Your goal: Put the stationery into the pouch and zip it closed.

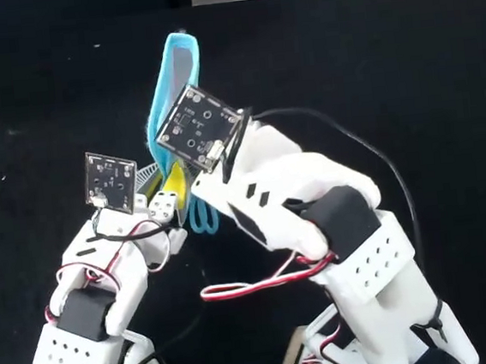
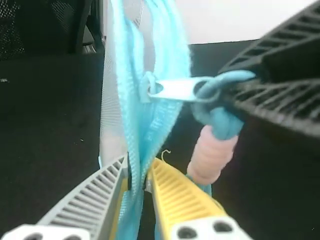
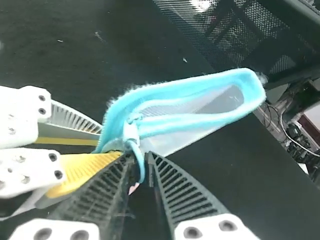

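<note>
The light-blue mesh pouch (image 1: 177, 68) hangs lifted over the black table. My left gripper (image 1: 168, 199), with one grey and one yellow finger, is shut on the pouch's blue edge (image 2: 134, 165) below the zipper. My right gripper (image 3: 142, 169), with black fingers, is shut on the blue cord (image 2: 223, 116) tied to the metal zipper pull (image 2: 177, 90). The slider (image 3: 131, 131) sits at the end of the pouch (image 3: 200, 97) nearest both grippers. A pink rod-shaped thing (image 2: 211, 157) hangs under the cord; what it is I cannot tell.
A black cloth table (image 1: 405, 72) lies open on all sides. A blue loop (image 1: 202, 217) dangles below the grippers. Both arms (image 1: 343, 233) crowd the front middle. A black mesh chair (image 3: 240, 30) and clutter stand beyond the table's far edge.
</note>
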You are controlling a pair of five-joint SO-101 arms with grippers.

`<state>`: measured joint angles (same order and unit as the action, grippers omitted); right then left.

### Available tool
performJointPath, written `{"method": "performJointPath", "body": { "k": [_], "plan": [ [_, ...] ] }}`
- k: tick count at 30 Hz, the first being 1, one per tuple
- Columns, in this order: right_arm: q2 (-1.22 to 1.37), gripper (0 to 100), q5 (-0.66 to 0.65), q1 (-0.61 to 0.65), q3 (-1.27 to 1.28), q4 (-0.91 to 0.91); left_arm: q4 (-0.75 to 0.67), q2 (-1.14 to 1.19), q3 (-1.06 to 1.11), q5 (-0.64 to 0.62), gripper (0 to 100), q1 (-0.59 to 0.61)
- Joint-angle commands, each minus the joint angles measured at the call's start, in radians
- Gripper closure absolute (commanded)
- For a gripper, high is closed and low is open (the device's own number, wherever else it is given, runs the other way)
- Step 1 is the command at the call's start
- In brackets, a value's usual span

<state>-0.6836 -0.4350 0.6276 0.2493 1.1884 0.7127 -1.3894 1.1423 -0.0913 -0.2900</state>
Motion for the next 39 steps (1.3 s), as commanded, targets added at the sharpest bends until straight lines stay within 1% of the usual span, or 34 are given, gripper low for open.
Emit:
{"method": "performJointPath", "body": {
  "k": [1,5,9,15,19,21,22,24,26,27,30,33,36,39],
  "plan": [
    [-0.016,98.8,-0.005,0.025,-0.027,-0.018,0.054,-0.028,-0.114,0.087,97,-0.010],
    [-0.016,98.8,-0.005,0.021,-0.054,-0.018,0.117,-0.028,-0.120,0.173,95,-0.004],
    [-0.016,98.8,-0.005,0.021,-0.054,-0.018,0.121,-0.029,-0.124,0.176,85,-0.004],
    [-0.016,98.8,-0.008,0.020,-0.054,-0.018,0.124,-0.029,-0.200,0.175,85,-0.002],
    [-0.016,98.8,-0.009,0.020,-0.054,-0.018,0.123,-0.026,-0.199,0.175,85,-0.002],
    [-0.016,98.8,-0.009,0.020,-0.054,-0.018,0.118,-0.026,-0.166,0.172,86,-0.008],
    [-0.016,98.8,-0.009,0.020,-0.054,-0.018,0.103,-0.026,-0.148,0.153,89,-0.008],
    [-0.016,98.8,-0.011,0.020,-0.054,-0.018,0.061,-0.028,-0.119,0.114,97,-0.005],
    [-0.016,98.8,-0.011,0.020,-0.054,-0.018,0.041,-0.028,-0.107,0.086,96,-0.004],
    [-0.016,98.8,-0.011,0.020,-0.054,-0.018,0.044,-0.028,-0.108,0.071,97,-0.004],
    [-0.016,98.8,-0.008,0.008,-0.056,-0.032,0.089,-0.028,-0.110,0.055,97,-0.005],
    [-0.016,98.8,-0.006,-0.040,-0.081,-0.069,0.163,-0.028,-0.110,0.061,97,-0.001],
    [-0.013,98.8,-0.006,-0.078,-0.134,-0.072,0.232,-0.028,-0.110,0.123,97,-0.001],
    [-0.010,98.8,-0.009,-0.100,-0.176,-0.074,0.259,-0.029,-0.111,0.133,97,-0.001]
  ]
}}
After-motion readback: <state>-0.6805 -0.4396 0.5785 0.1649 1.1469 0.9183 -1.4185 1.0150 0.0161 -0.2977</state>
